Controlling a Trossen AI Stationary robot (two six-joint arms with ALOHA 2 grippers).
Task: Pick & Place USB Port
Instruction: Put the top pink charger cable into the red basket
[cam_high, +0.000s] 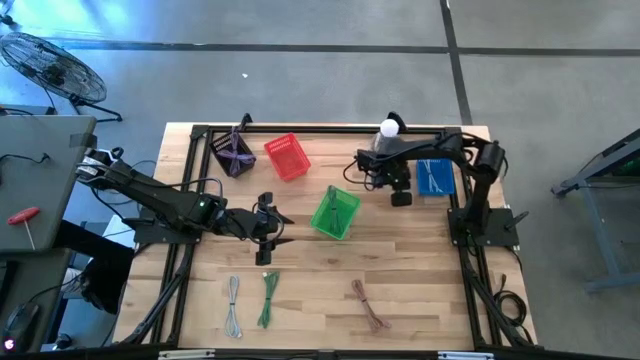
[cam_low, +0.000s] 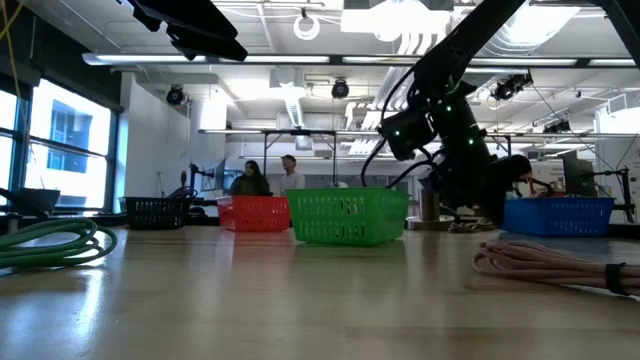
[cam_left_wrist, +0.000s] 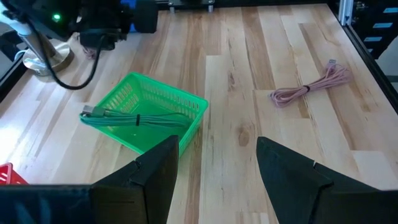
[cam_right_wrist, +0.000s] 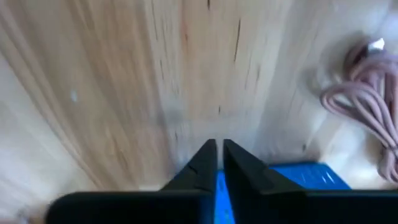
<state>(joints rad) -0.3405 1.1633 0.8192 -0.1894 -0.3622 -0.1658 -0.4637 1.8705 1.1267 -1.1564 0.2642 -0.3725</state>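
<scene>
Landmark: the green basket (cam_high: 335, 213) stood near the middle of the wooden table (cam_high: 420, 270), and every place below was taken from it.
Green basket contents: a coiled green cable (cam_left_wrist: 134, 119) with a USB plug at one end lay across its rim and inside it.
Left gripper (cam_high: 268, 232): hovered just to the left of the green basket, fingers (cam_left_wrist: 155, 171) spread wide, holding nothing.
Right gripper (cam_right_wrist: 217, 163): sat to the right of the green basket and toward the table's back edge, close beside the blue basket (cam_high: 434, 177); its two fingers were nearly pressed together with only a thin gap, and nothing could be seen between them.
Pink cable by the right gripper (cam_right_wrist: 367, 99): a coiled pink cable lay on the wood just beside the closed fingers, not gripped.
Red basket (cam_high: 287, 156): behind and to the left of the green basket.
Dark basket (cam_high: 232, 152): farther left than the red one, with a purple cable in it.
Front cables: a grey cable (cam_high: 234, 305), a second green cable (cam_high: 268, 297) and a pink cable (cam_high: 369, 304) lay in front of the green basket, well apart from it.
</scene>
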